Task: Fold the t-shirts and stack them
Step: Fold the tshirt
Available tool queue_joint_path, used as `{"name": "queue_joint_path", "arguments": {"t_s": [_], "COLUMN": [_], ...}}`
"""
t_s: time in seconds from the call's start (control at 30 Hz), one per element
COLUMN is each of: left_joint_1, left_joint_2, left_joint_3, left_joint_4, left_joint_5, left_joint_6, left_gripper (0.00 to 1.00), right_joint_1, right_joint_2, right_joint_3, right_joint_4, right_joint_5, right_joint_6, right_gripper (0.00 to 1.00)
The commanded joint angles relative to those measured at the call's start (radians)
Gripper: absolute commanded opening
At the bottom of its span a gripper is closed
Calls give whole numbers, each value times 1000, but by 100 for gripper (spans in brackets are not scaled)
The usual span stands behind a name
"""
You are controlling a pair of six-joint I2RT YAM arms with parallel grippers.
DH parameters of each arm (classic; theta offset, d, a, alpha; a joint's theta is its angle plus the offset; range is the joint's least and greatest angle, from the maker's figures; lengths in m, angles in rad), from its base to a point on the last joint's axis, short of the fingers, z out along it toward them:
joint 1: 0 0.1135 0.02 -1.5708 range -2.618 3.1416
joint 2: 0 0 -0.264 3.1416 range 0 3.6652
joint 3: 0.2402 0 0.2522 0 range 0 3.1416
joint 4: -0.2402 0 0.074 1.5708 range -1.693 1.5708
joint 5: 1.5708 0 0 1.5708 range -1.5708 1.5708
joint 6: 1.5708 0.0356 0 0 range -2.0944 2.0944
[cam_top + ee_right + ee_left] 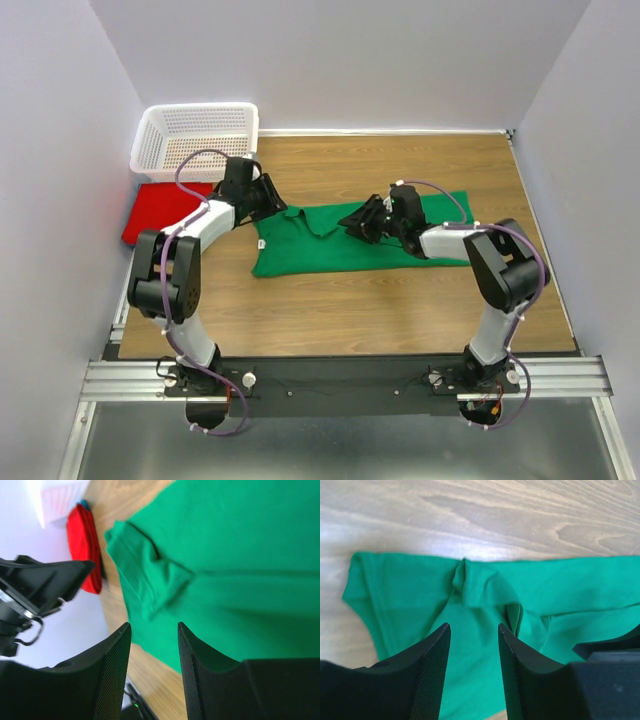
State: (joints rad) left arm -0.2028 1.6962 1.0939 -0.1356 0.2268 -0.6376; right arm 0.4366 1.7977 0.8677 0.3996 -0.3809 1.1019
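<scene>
I find the wooden worktop (pixel 400 310) smooth, and I judge that dragged cloth may slide instead of creasing. The bright green short-sleeved cloth t-shirt (pixel 320 250) lies part-folded directly beneath both hands. Its sleeve end is rumpled under the left hand (pixel 472 627), so a pinch there could catch a single layer and pull the fold open. The white perforated plastic basket (pixel 195 130) and the folded bright red cloth t-shirt (pixel 160 210) sit just outboard of the left hand, where a wide swing could strike them. The right hand (pixel 152 626) is half-parted and empty, and so is the left hand. I can read no brand, label or writing.
</scene>
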Motion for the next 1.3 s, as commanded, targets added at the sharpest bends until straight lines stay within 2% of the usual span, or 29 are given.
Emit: {"name": "queue_joint_path", "arguments": {"t_s": [0.0, 0.17, 0.43, 0.77, 1.07, 1.2, 1.27], "left_joint_1": [6, 5, 5, 3, -9, -9, -10], "left_joint_2": [78, 132, 160, 161, 181, 198, 203], "left_joint_3": [57, 101, 97, 78, 93, 100, 103], "left_joint_4": [8, -12, -16, -19, -6, -4, -4], "left_joint_5": [45, 48, 66, 65, 83, 83, 88], "left_joint_6": [12, 16, 16, 15, 6, 4, 6], "left_gripper": [50, 48, 45, 45, 44, 40, 35], "right_joint_1": [34, 74, 103, 117, 128, 145, 148], "right_joint_2": [100, 173, 219, 154, 189, 204, 210], "right_joint_3": [62, 126, 128, 73, 117, 137, 143], "right_joint_4": [133, 140, 145, 27, 30, 38, 38], "right_joint_5": [39, 37, 73, 151, 119, 111, 111], "right_joint_6": [117, 142, 188, 207, 211, 219, 222], "right_gripper": [49, 49, 49, 47, 47, 47, 47]}}
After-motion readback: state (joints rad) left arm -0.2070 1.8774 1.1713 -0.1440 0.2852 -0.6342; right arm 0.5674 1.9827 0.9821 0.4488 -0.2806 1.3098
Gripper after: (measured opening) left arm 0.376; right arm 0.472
